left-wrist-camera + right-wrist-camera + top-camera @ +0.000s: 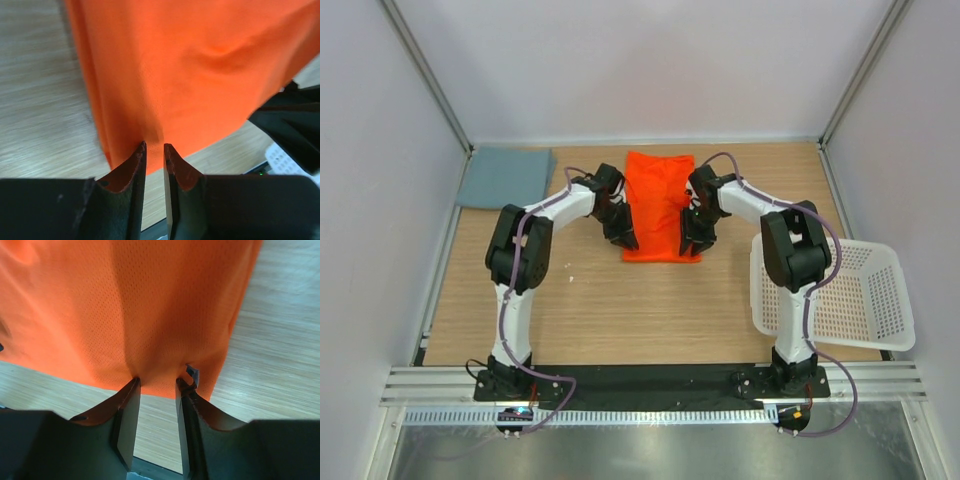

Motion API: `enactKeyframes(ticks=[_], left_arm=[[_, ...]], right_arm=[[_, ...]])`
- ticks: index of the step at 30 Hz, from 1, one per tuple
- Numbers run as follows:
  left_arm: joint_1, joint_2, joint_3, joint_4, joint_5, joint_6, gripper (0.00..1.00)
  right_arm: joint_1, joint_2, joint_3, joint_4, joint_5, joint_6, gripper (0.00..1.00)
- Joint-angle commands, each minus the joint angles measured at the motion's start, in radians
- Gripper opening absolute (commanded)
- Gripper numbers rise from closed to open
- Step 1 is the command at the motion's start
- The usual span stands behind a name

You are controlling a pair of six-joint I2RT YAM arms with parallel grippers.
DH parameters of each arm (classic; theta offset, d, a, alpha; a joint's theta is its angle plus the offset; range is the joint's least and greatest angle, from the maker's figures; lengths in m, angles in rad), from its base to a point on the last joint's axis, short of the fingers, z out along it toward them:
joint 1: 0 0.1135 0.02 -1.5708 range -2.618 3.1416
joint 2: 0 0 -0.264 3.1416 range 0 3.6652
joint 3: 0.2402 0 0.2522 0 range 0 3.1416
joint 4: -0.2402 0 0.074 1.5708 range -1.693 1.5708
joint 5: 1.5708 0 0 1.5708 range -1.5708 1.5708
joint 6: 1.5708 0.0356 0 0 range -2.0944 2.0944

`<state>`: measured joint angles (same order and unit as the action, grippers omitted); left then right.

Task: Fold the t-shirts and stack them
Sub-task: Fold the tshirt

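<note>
The bright orange t-shirt (658, 205) lies folded into a long strip at the table's middle back. The grey-blue t-shirt (506, 176) rests folded flat at the back left corner. My left gripper (625, 238) is at the orange strip's near left corner. In the left wrist view its jaws (155, 146) stand only a sliver apart, pinching the orange hem (190, 65), which creases above them. My right gripper (692, 242) is at the near right corner. Its fingers (157, 381) stand apart astride the hem of the orange shirt (125, 305), their tips pressing the fabric.
A white perforated basket (840, 295) stands at the right, overhanging the table edge beside the right arm. White walls with metal posts close in the table on three sides. Bare wood lies between the shirt and the arm bases.
</note>
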<state>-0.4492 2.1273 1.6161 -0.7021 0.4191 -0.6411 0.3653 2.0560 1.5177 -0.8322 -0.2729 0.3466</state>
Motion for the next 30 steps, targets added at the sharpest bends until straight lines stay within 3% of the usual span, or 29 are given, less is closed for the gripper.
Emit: enactKeyframes(ticks=[1, 10, 18, 24, 27, 30], left_arm=[[-0.008, 0.005, -0.06, 0.003, -0.023, 0.035, 0.21], [-0.081, -0.13, -0.348, 0.076, -0.068, 0.012, 0.2], [-0.184, -0.384, -0.599, 0.078, -0.083, -0.041, 0.2], [-0.184, -0.536, -0.553, 0.039, -0.085, -0.017, 0.28], [-0.175, -0.505, -0.48, 0.061, -0.071, -0.005, 0.3], [-0.157, -0.44, -0.434, 0.121, 0.003, -0.029, 0.27]], right_arm=[[0.023, -0.01, -0.04, 0.05, 0.043, -0.028, 0.41], [0.087, -0.14, -0.352, 0.153, 0.029, 0.018, 0.42], [0.15, -0.479, -0.655, 0.148, -0.035, 0.109, 0.42], [0.144, -0.626, -0.59, 0.019, -0.002, 0.042, 0.53], [0.121, -0.577, -0.472, 0.012, -0.014, 0.022, 0.57], [0.097, -0.479, -0.401, 0.018, -0.041, 0.008, 0.54]])
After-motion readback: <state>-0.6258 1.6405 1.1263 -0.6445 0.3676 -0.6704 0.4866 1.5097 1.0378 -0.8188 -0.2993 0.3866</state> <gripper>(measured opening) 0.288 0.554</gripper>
